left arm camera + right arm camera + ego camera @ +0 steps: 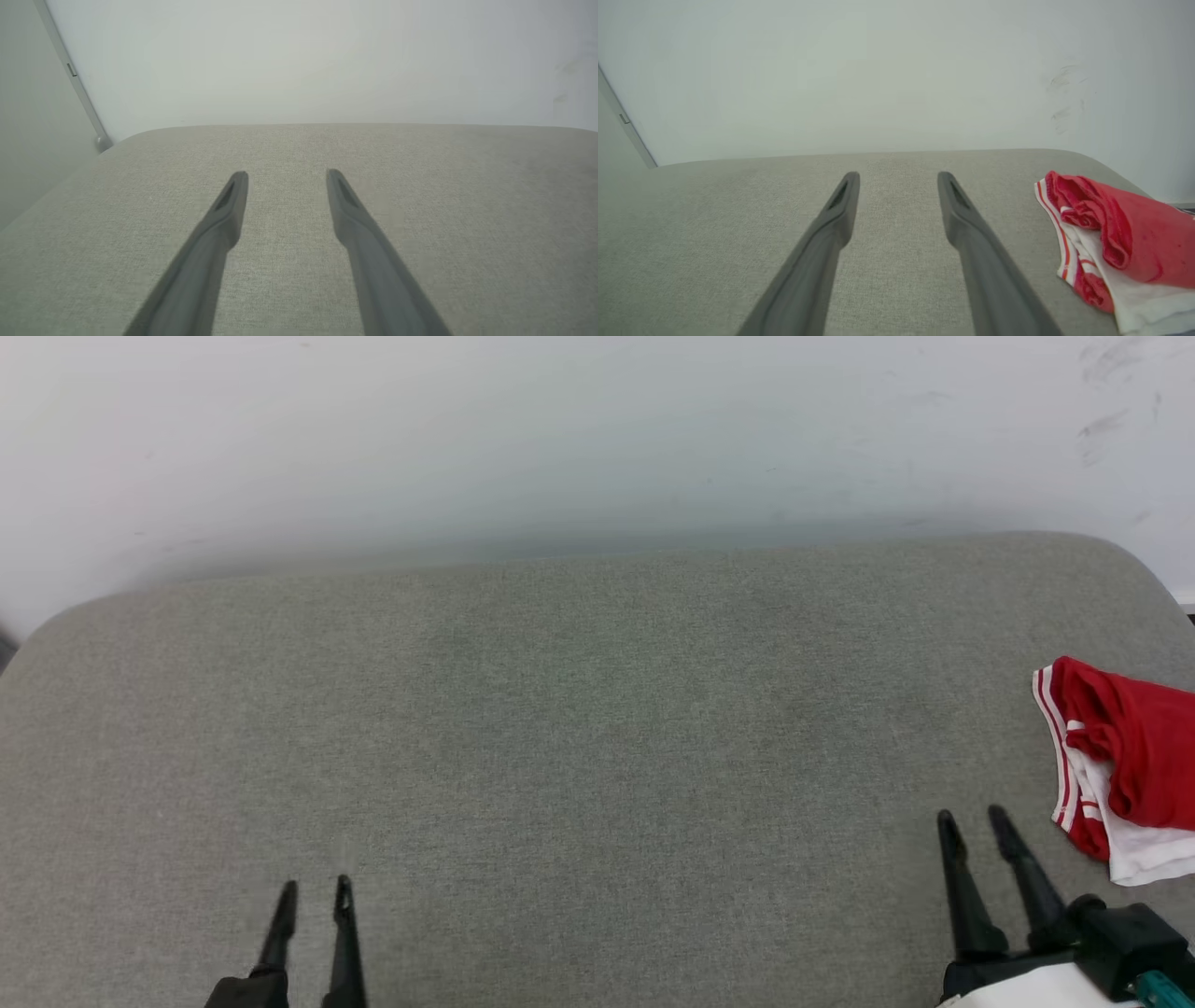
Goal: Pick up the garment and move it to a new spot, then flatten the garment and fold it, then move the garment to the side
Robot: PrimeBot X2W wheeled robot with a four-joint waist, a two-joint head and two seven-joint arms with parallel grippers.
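Note:
The garment (1125, 761) is a loosely folded red and white bundle with striped trim at the right edge of the grey cushioned surface (597, 728); it also lies at the right of the right wrist view (1120, 242). My right gripper (976, 819) stands open just left of the bundle, apart from it, with nothing between its fingers (840, 200). At the lower left my left gripper (316, 889) is open over bare fabric, far from the garment, and its fingers (236, 196) hold nothing.
A pale wall (597, 439) rises right behind the surface's far edge. The surface's corners are rounded at far left and far right. A grey strip (70, 79) runs down the wall at the left.

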